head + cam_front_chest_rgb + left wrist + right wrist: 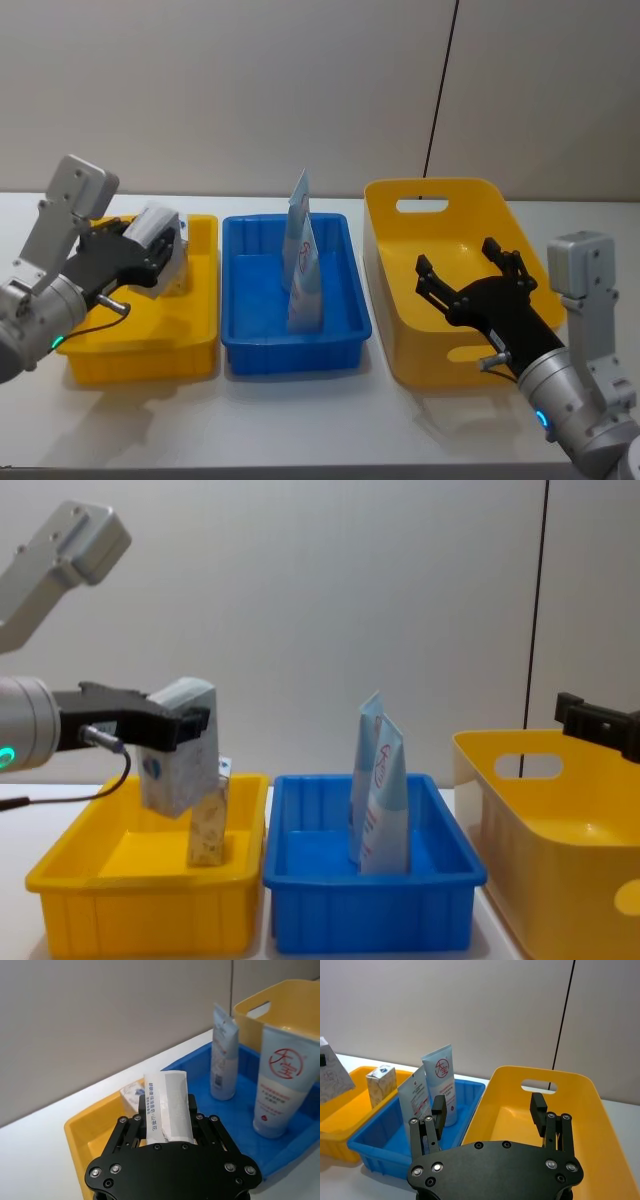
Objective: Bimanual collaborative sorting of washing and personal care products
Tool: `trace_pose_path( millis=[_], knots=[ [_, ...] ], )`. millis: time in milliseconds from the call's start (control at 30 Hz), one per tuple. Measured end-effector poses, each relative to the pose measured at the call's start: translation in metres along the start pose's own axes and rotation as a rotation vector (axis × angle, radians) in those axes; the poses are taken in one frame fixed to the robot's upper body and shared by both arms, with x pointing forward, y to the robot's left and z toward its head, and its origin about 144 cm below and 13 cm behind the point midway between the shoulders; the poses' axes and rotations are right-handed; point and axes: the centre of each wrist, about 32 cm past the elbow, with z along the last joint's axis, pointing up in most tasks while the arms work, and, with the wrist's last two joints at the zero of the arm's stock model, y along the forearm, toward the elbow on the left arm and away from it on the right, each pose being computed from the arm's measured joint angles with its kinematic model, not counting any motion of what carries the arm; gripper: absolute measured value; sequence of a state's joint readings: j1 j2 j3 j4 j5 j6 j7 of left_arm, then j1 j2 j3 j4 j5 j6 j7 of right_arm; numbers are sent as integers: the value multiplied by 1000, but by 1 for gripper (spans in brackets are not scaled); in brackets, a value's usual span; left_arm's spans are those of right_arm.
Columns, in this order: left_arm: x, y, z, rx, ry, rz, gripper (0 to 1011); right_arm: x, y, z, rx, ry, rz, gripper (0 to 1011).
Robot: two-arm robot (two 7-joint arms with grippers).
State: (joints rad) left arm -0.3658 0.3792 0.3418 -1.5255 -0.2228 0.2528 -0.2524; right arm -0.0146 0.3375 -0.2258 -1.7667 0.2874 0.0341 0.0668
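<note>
My left claw [160, 243] is clamped on a whitish carton [180, 752], its fingers closed on the carton's two flat sides. The carton hangs over the left yellow tray [140, 355] with its long axis near upright and a little tilted, and it juts out past the fingertips in the left wrist view. The move ahead is to carry it out of this tray. A second carton [207, 832] stands on the tray floor just beside and below the held one, and from the chest view I cannot tell whether the two touch. I judge there is bare floor on the side away from the blue tray [295, 350].

In the blue tray two light-blue tubes [385, 805] stand upright, close together, caps down. They are about midway between my two arms.

My right claw [462, 262] hovers over the big yellow bin [440, 185] on the counter [300, 420], spread wide and holding nothing. The tubes lie off to its left, well apart from it.
</note>
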Motion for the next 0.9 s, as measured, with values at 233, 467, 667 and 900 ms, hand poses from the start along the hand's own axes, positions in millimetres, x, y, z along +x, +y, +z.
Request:
trace_pose_path(
  millis=[233,467,667,900],
  knots=[
    [6,2,12,-48,-32,-89,364,0,0,0,0,0,0,1003],
    [11,3,22,-87,-60,-185,364,0,0,0,0,0,0,1003],
    [16,4,30,-117,-81,-280,364,0,0,0,0,0,0,1003],
    [19,3,37,-139,-101,-384,365,0,0,0,0,0,0,1003]
  ],
)
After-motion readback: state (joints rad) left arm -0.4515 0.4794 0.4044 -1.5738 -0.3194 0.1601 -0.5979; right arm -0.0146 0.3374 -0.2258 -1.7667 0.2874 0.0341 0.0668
